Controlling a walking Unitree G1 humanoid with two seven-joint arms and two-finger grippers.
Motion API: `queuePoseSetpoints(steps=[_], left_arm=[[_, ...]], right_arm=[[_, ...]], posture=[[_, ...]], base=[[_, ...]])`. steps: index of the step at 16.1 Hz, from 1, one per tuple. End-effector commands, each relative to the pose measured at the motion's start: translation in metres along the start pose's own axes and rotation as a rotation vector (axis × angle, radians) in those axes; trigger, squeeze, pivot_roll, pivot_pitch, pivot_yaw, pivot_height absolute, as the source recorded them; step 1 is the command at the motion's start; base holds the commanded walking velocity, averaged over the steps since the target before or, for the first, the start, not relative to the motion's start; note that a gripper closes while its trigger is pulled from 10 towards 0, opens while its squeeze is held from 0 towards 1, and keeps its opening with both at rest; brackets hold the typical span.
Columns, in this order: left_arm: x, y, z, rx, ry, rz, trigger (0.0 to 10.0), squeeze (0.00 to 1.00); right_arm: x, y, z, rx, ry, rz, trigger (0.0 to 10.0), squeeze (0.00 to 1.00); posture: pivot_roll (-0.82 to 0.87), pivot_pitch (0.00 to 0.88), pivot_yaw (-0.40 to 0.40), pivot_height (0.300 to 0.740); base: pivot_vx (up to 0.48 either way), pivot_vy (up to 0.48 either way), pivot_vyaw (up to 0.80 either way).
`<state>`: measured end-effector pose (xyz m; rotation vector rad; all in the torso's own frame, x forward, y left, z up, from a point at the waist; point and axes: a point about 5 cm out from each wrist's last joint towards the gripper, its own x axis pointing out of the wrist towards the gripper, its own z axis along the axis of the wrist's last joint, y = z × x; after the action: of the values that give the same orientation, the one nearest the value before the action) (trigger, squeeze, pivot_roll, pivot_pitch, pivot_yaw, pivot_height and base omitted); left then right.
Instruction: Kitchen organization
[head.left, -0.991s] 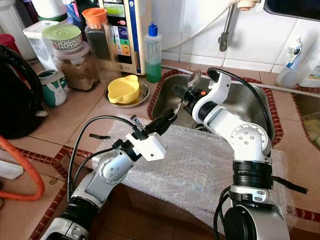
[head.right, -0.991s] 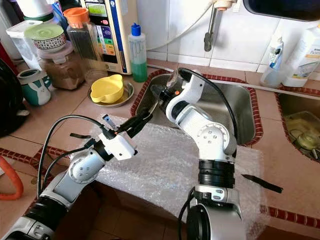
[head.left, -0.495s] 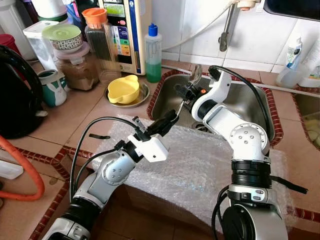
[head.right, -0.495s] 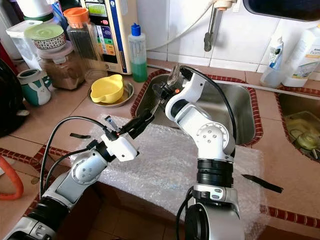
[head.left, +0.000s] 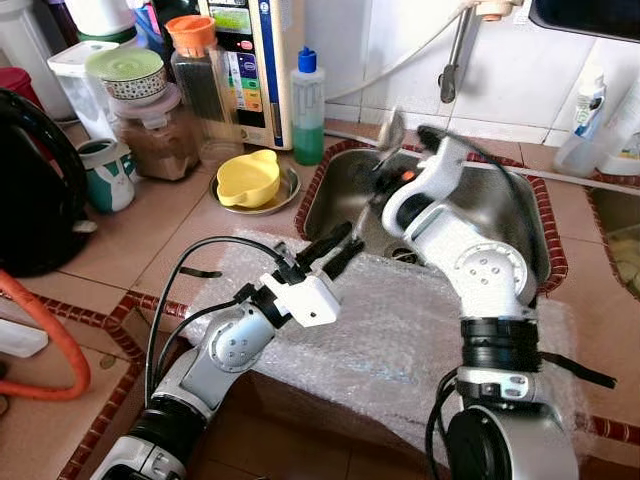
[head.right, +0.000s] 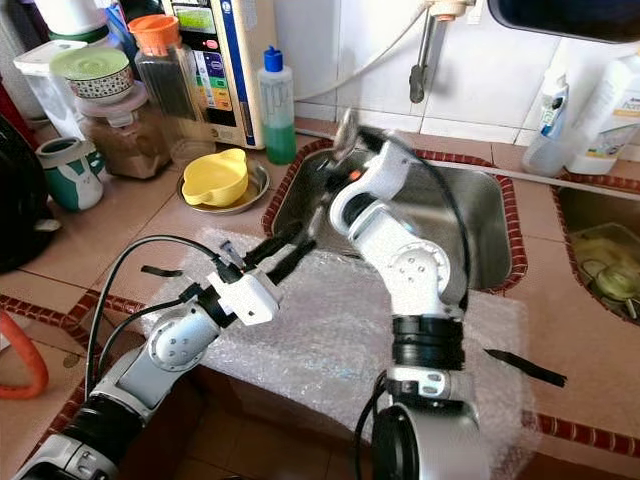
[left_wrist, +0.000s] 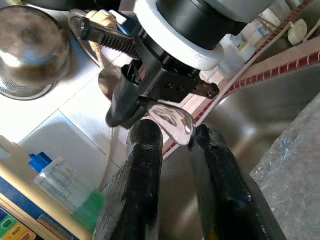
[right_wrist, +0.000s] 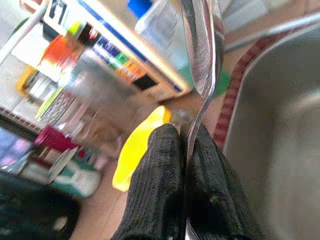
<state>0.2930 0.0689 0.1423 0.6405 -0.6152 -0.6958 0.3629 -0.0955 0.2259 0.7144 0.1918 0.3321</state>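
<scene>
Right gripper (right_wrist: 186, 165) pinches a shiny metal spoon (right_wrist: 200, 45) (bowl upward) over the steel sink (head.left: 500, 205); left gripper (head.left: 338, 250) gapes around the spoon's lower end.

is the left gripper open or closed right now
Open. The left gripper has its two black fingers spread with a clear gap, over the bubble wrap by the sink. The end of the spoon is between their tips.

Head stereo pair looks forward and down over the desk (head.left: 150, 240) and sink (head.left: 500, 215), both eyes sharing both arms. Left wrist camera sits close behind the left pincer (left_wrist: 175, 165), facing up along it at the right pincer (head.left: 385, 160). Right wrist camera looks close along its own fingers (right_wrist: 155, 200) toward the yellow bowl (right_wrist: 135, 152) beyond them.
</scene>
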Motion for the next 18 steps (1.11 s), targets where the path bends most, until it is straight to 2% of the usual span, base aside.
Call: queuePoseSetpoints(steps=[1, 3, 6, 7, 8, 11, 13, 15, 18], left_arm=[[0.000, 0.013, 0.009, -0.016, -0.058, 0.061, 10.0, 1.00], [-0.005, 0.011, 0.008, -0.045, -0.052, 0.053, 10.0, 1.00], [-0.013, 0.016, 0.003, -0.090, -0.004, 0.099, 10.0, 1.00], [-0.016, 0.017, 0.001, -0.114, 0.017, 0.120, 10.0, 1.00], [-0.021, 0.017, -0.002, -0.141, 0.042, 0.136, 10.0, 1.00], [-0.027, 0.017, -0.004, -0.196, 0.081, 0.173, 10.0, 1.00], [-0.030, 0.019, -0.009, -0.259, 0.126, 0.226, 10.0, 1.00], [-0.031, 0.017, -0.011, -0.302, 0.148, 0.228, 10.0, 1.00], [-0.029, 0.019, -0.015, -0.312, 0.171, 0.222, 10.0, 1.00]], right_arm=[[-0.003, -0.024, 0.012, -0.070, -0.050, -0.115, 0.0, 0.00], [0.000, -0.029, 0.014, -0.149, -0.065, -0.126, 0.0, 0.00], [0.004, -0.043, 0.020, -0.355, -0.092, -0.152, 0.0, 0.00], [0.004, -0.049, 0.019, -0.465, -0.083, -0.171, 0.0, 0.00], [0.006, -0.059, 0.017, -0.631, -0.074, -0.198, 0.0, 0.00], [0.005, -0.080, 0.012, -0.898, -0.065, -0.218, 0.0, 0.00], [0.003, -0.092, 0.002, -1.118, -0.040, -0.203, 0.0, 0.00], [0.001, -0.104, -0.009, -1.224, 0.009, -0.208, 0.0, 0.00], [-0.004, -0.121, -0.018, -1.279, 0.059, -0.238, 0.0, 0.00]], posture=[[-0.07, 0.017, 0.031, 0.740], [-0.06, 0.020, 0.034, 0.740], [-0.05, 0.021, 0.034, 0.740], [-0.04, 0.021, 0.034, 0.740], [-0.03, 0.018, 0.031, 0.740], [-0.01, 0.012, 0.026, 0.740], [0.01, 0.000, 0.028, 0.740], [0.02, 0.000, 0.032, 0.740], [0.02, 0.000, 0.045, 0.740]], base=[[0.000, 0.000, 0.00], [0.000, 0.000, 0.00], [0.000, 0.000, 0.00], [0.000, 0.000, 0.00], [0.000, 0.000, 0.00], [0.000, 0.000, 0.00], [0.000, 0.000, 0.00], [0.000, 0.000, 0.00], [0.000, 0.000, 0.00]])
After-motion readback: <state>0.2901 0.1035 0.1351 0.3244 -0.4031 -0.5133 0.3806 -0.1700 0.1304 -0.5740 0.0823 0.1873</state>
